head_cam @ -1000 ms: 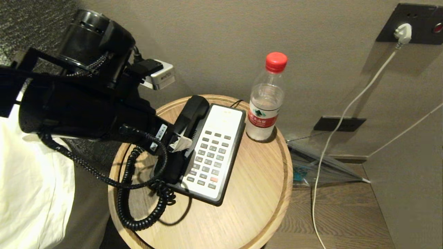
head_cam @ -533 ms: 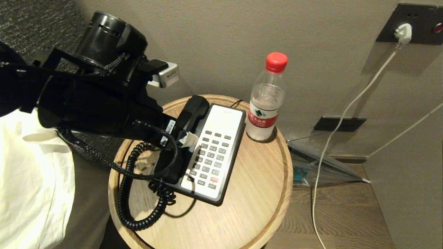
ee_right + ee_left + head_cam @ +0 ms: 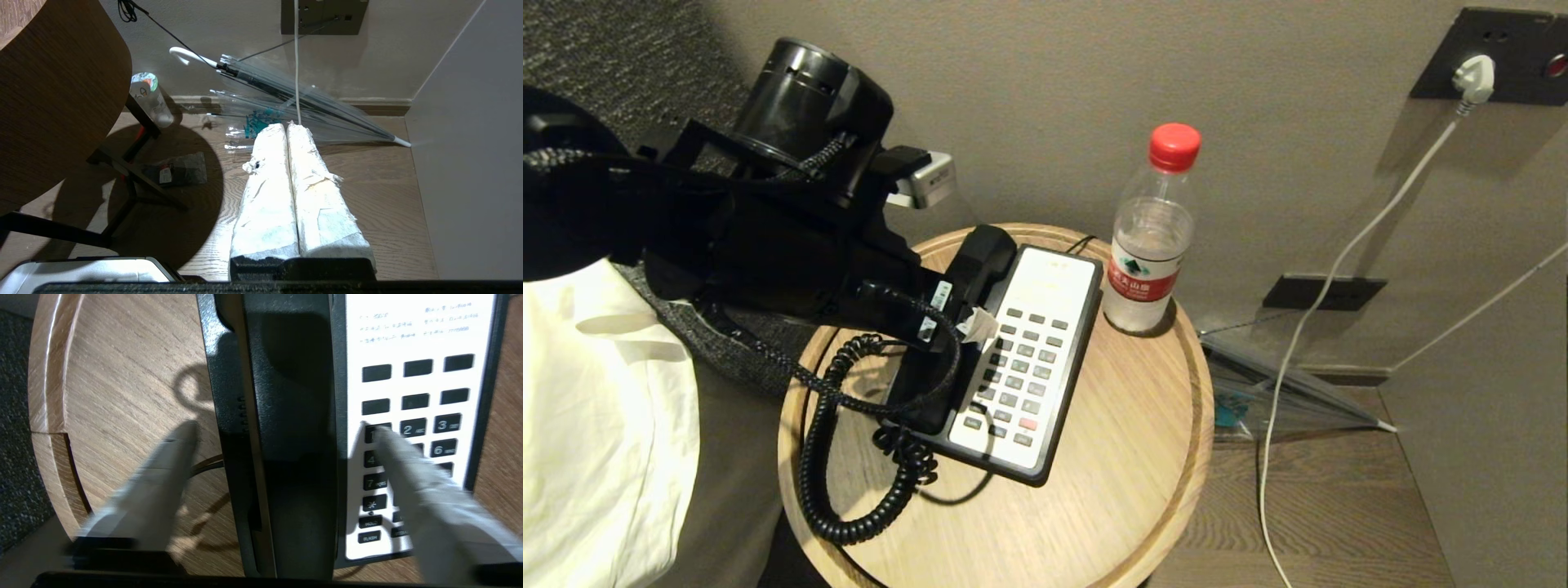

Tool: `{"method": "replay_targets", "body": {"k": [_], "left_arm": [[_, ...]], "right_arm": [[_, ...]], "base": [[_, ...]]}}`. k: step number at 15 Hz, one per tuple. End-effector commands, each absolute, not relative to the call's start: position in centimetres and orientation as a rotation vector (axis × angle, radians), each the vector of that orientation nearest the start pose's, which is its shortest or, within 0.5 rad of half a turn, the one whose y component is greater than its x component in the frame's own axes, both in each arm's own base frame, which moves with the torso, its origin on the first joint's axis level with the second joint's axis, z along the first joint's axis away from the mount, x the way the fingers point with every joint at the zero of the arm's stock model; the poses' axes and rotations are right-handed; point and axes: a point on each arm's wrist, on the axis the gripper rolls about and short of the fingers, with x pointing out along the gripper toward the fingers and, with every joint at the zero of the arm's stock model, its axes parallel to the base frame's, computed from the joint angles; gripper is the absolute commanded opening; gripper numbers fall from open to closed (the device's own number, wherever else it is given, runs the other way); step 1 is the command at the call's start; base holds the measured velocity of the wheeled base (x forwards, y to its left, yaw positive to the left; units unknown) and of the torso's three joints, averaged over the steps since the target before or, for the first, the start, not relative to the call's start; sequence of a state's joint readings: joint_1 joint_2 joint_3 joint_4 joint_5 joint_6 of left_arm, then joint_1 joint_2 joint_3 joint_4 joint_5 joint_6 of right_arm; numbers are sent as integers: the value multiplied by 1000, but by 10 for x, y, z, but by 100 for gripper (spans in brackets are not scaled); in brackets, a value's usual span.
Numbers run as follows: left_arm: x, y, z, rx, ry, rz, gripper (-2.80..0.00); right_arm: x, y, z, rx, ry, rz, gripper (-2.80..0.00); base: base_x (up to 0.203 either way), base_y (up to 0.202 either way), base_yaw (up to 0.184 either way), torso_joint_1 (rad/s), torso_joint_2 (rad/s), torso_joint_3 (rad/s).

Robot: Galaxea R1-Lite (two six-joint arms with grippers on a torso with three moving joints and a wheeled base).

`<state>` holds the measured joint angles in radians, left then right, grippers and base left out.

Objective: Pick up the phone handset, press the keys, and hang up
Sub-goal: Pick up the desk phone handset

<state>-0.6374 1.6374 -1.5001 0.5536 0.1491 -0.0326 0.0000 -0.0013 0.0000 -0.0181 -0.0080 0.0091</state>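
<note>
The black phone handset (image 3: pixel 980 257) lies in its cradle on the left side of the black-and-white phone base (image 3: pixel 1049 282), which stands on a round wooden table (image 3: pixel 1127 457). Grey keys (image 3: pixel 1013 380) fill the white panel. My left gripper (image 3: pixel 960 327) hovers over the handset's middle, open. In the left wrist view the left gripper (image 3: pixel 286 437) straddles the handset (image 3: pixel 294 416), one finger over the wood, the other over the keys (image 3: pixel 412 428), neither touching it. A coiled black cord (image 3: pixel 833 457) loops over the table's left. My right gripper (image 3: pixel 288 130) is shut, parked above the floor.
A water bottle (image 3: pixel 1152 245) with a red cap stands just right of the phone's far end. White bedding (image 3: pixel 596 449) is at the left. A clear umbrella (image 3: pixel 1282 392) and a white cable (image 3: pixel 1307 327) lie by the wall at the right.
My left arm has moved to the right and a little farther along the handset, bringing the fingertips nearer the keypad. Phone, cord and bottle have stayed put.
</note>
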Motion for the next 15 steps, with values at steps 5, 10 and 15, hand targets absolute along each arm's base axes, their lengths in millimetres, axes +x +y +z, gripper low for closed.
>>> {"method": "replay_targets", "body": {"k": [5, 10, 15], "left_arm": [[230, -166, 282, 249, 664, -446, -280], [225, -165, 283, 251, 663, -450, -280], [213, -157, 299, 237, 602, -435, -280]], "right_arm": [[-24, 0, 77, 9, -31, -8, -280], [-24, 0, 77, 9, -31, -8, -280], [-24, 0, 77, 9, -31, -8, -280]], "base": [[0, 0, 0, 0, 0, 0], [0, 0, 0, 0, 0, 0], [0, 0, 0, 0, 0, 0]]}}
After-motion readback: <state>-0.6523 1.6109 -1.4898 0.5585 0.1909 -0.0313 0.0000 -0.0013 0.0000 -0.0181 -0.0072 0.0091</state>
